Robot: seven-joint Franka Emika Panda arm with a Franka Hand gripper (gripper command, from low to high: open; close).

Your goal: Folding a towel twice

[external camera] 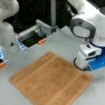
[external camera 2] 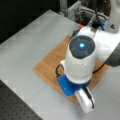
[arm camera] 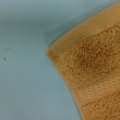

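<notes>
The gripper itself does not show clearly in any view. In both front views the white arm's own body hides the fingers, and the wrist view shows no fingertips at all, so whether the jaws stand apart or together cannot be told, but they hold nothing.

The wrist view looks straight down on one corner of the tan-orange square terry cloth towel (arm camera: pixel 92 67), with a flat woven band running along each of the two edges that meet at that corner and the looped pile inside them. The corner lies flat on the pale grey-blue table top (arm camera: pixel 25 75).

In a front view the arm's white wrist section with its blue bracket (external camera: pixel 95 60) stands low over the towel's (external camera: pixel 51 85) corner at that view's right, close to the cloth. In a front view the arm's round white joint with a glowing blue light (external camera 2: pixel 81 53) hangs over the towel (external camera 2: pixel 51 63) and covers a large part of it.

The towel lies spread out in a single flat layer on the table (external camera: pixel 69 42), turned like a diamond, with no fold made in it.

Beyond the towel, at a front view's left and top, sits a grey metal fixture with orange tabs (external camera: pixel 38 34) at the table's edge.
</notes>
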